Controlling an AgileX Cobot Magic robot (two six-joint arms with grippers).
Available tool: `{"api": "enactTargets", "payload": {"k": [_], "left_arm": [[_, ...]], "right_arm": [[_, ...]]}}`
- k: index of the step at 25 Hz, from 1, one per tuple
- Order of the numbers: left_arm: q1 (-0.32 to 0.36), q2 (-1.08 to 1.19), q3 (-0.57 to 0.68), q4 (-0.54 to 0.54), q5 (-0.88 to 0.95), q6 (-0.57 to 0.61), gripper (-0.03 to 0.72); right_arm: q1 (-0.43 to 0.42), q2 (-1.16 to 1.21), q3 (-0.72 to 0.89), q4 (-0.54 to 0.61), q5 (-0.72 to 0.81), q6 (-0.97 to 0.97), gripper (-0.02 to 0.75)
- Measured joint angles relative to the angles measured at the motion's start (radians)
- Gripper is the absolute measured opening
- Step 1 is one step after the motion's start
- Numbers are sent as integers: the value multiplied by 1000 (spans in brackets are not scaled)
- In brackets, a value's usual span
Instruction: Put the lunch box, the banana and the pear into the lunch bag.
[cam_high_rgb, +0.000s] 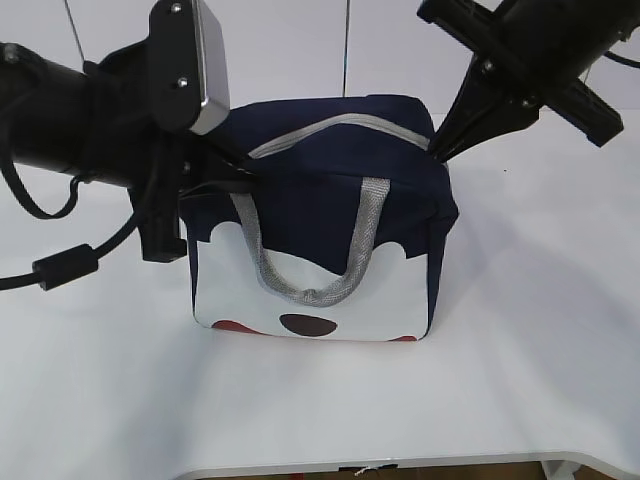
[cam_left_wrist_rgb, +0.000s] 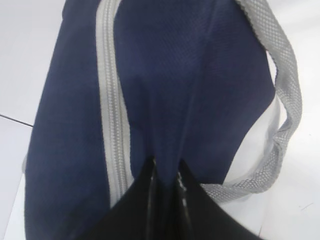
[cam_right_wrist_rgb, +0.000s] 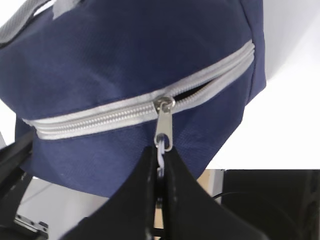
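The navy lunch bag (cam_high_rgb: 330, 200) stands upright mid-table, its white face with black and red marks toward the exterior camera. My left gripper (cam_high_rgb: 238, 168) is shut on a fold of navy fabric (cam_left_wrist_rgb: 167, 150) at the bag's top left, beside the grey zipper (cam_left_wrist_rgb: 112, 115). At the bag's top right corner, my right gripper (cam_high_rgb: 440, 150) is shut on the ring pull (cam_right_wrist_rgb: 161, 149) hanging from the zipper slider (cam_right_wrist_rgb: 164, 104). A short gap (cam_right_wrist_rgb: 210, 87) stays open on one side of the slider; the other side is zipped. The lunch box, banana and pear are out of view.
A grey webbing handle (cam_high_rgb: 315, 285) hangs down the bag's front face. The white table (cam_high_rgb: 540, 350) spreads round the bag, its front edge (cam_high_rgb: 400, 465) near the bottom. A black cable (cam_high_rgb: 60, 265) loops under my left arm.
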Motion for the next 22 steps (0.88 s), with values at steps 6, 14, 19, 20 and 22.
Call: {"api": "enactTargets", "payload": {"k": [6, 14, 19, 20, 22], "left_arm": [[0, 0, 0, 0, 1, 0, 2], [0, 0, 0, 0, 2, 0, 2], [0, 0, 0, 0, 5, 0, 2], [0, 0, 0, 0, 5, 0, 2], [0, 0, 0, 0, 5, 0, 2]], "right_arm": [[-34, 1, 0, 69, 0, 44, 18], [-54, 29, 0, 153, 0, -62, 18], [-81, 36, 0, 165, 0, -84, 18], [-90, 36, 0, 165, 0, -87, 18], [-106, 36, 0, 166, 0, -95, 18]]}}
